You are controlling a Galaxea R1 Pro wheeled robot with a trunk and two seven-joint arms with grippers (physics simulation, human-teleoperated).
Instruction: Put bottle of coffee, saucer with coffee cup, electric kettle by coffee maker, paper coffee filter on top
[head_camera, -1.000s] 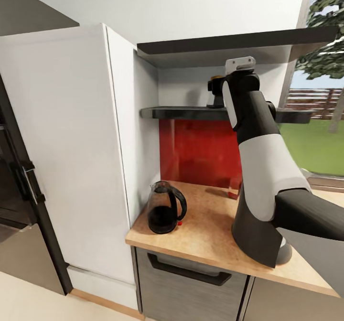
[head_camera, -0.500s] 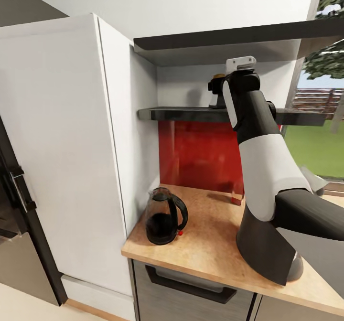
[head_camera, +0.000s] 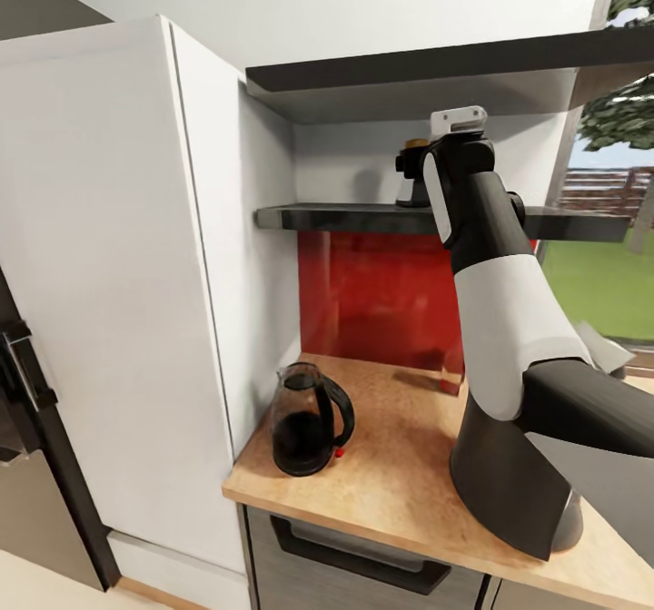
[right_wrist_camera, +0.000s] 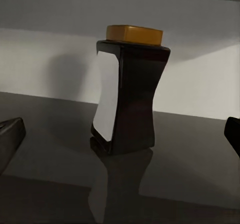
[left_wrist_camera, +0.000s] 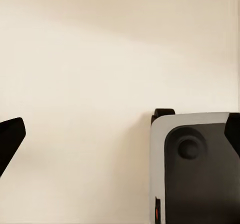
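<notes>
Tall cabinet [head_camera: 118, 274]: white, at the far left of the head view; it stands against the left end of the surface.
Surface [head_camera: 400, 465]: light wooden top, with a dark drawer front below its front edge.
Electric kettle [head_camera: 307, 419]: dark glass body with a black handle, upright on the surface near its left front corner, close to the white cabinet.
Red panel [head_camera: 381, 292]: on the wall behind the surface, under the shelf.
Kitchen shelf [head_camera: 336, 218]: dark board above the red panel; a second dark board is higher up.
Bottle of coffee [right_wrist_camera: 129, 96]: upright on the kitchen shelf, dark with a narrow waist, a white label and a yellow-brown cap. In the head view, only its cap and one edge [head_camera: 413, 174] are seen behind the raised right arm.
Right hand [right_wrist_camera: 122, 134]: raised to the shelf level and pointing at the bottle. Its two dark fingertips [right_wrist_camera: 10, 134] are at opposite edges of the right wrist view, wide apart, and the bottle stands between them but further back, not touched.
Left hand [left_wrist_camera: 120, 134]: its fingertips [left_wrist_camera: 9, 140] are also wide apart, with nothing between them. It is over a pale floor, beside a grey and black part of the robot [left_wrist_camera: 197, 166].
Window [head_camera: 609, 256]: at the far right, with grass, a fence and a tree behind it.
</notes>
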